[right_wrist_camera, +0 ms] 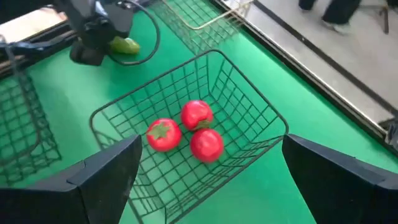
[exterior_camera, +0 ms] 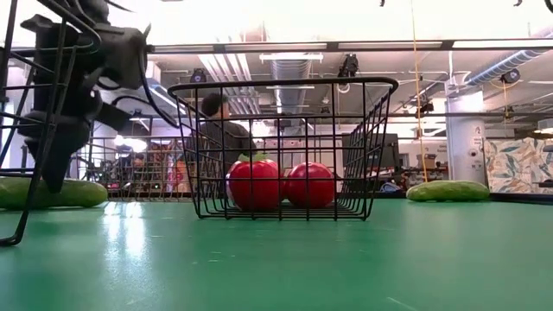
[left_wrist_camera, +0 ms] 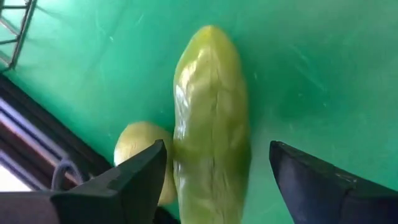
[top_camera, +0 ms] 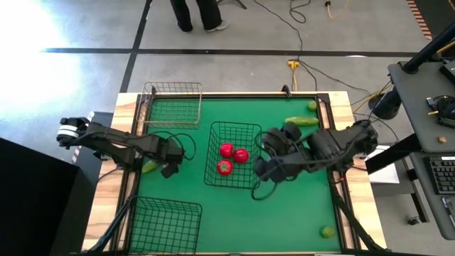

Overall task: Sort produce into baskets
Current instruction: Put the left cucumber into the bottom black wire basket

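Three red tomatoes (top_camera: 231, 158) lie in the black middle basket (top_camera: 250, 128); they also show in the right wrist view (right_wrist_camera: 186, 130). A green cucumber (left_wrist_camera: 211, 124) lies on the green mat by the table's left edge, with a lime (left_wrist_camera: 140, 146) beside it. My left gripper (left_wrist_camera: 217, 149) is open and low over this cucumber (top_camera: 150, 167), one finger on each side of it. My right gripper (right_wrist_camera: 211, 186) is open and empty, just right of the middle basket (right_wrist_camera: 186, 93). A second cucumber (top_camera: 302, 121) and a lime (top_camera: 312, 106) lie far right. Another lime (top_camera: 327, 231) lies near right.
A pale wire basket (top_camera: 173, 103) stands at the far left corner. A black basket (top_camera: 167, 224) stands at the near left corner. The mat has a raised black rim (top_camera: 121, 142). A person (exterior_camera: 220, 130) stands in the room beyond the table.
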